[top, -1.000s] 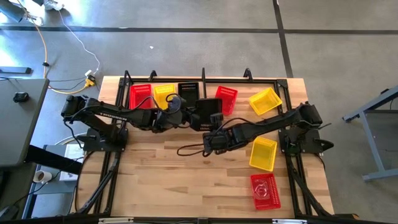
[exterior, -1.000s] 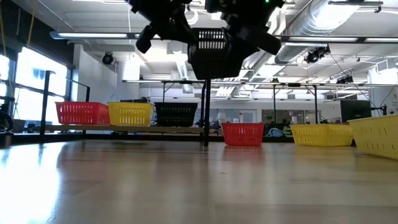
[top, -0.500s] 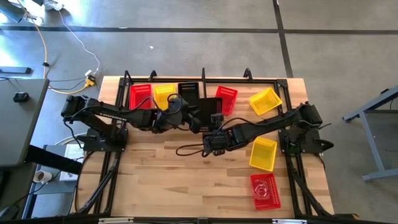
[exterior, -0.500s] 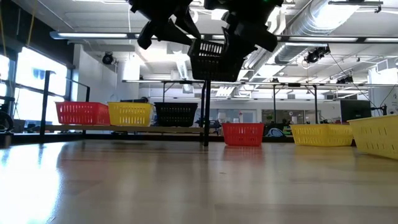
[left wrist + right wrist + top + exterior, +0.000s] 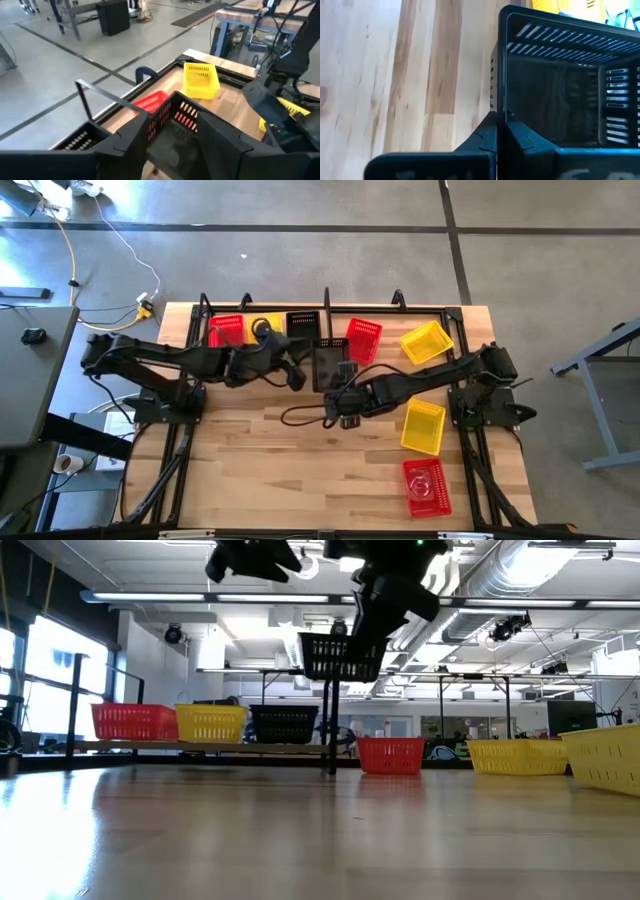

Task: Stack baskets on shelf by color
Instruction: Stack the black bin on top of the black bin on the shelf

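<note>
Fingers of the right gripper [image 5: 501,131] pinch one rim wall of a black basket [image 5: 344,656], holding it in the air near the shelf [image 5: 326,311] divider; the left gripper [image 5: 296,374] stands spread and apart from it; thin slotted plastic looks light, stiff yet flexing, so the rim suits gripping.

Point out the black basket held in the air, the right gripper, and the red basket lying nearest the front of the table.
Black basket [image 5: 343,656], low view, slotted side wall.
Right gripper [image 5: 501,131], right wrist view, fingertips clamped on the basket's rim.
Red basket [image 5: 427,487], high view, its floor.
</note>
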